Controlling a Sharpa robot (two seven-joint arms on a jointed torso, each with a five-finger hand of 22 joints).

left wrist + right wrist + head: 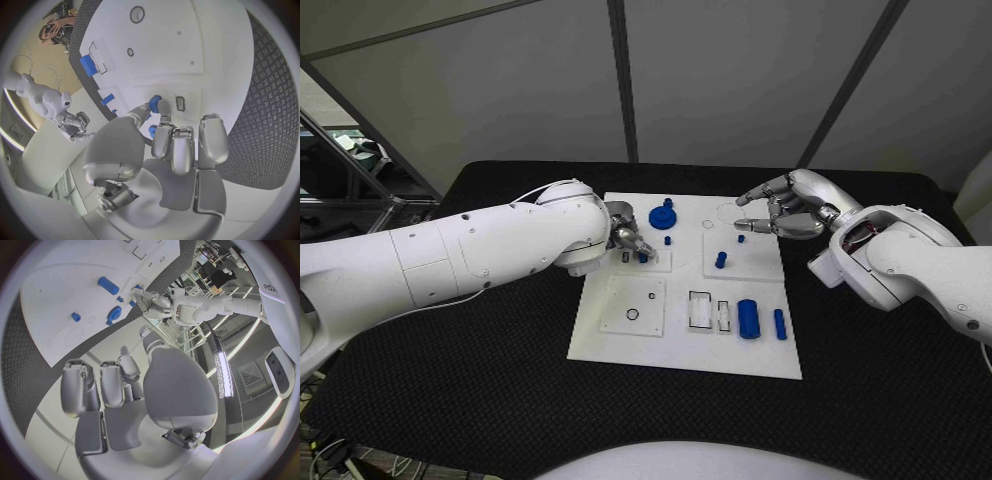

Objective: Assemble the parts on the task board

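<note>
Pinching a small blue part (155, 103) over a slot in the task board (625, 345), the left hand (626, 240) should lower it straight and gently, while the right hand (788, 212) hovers, fingers curled on nothing.

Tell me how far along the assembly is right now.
Early to midway, it seems. A round blue part and small pegs already stand on the task board. The left robot hand pinches a small blue piece at a slot. The right robot hand hovers empty. A blue cylinder and bar still lie loose.
</note>
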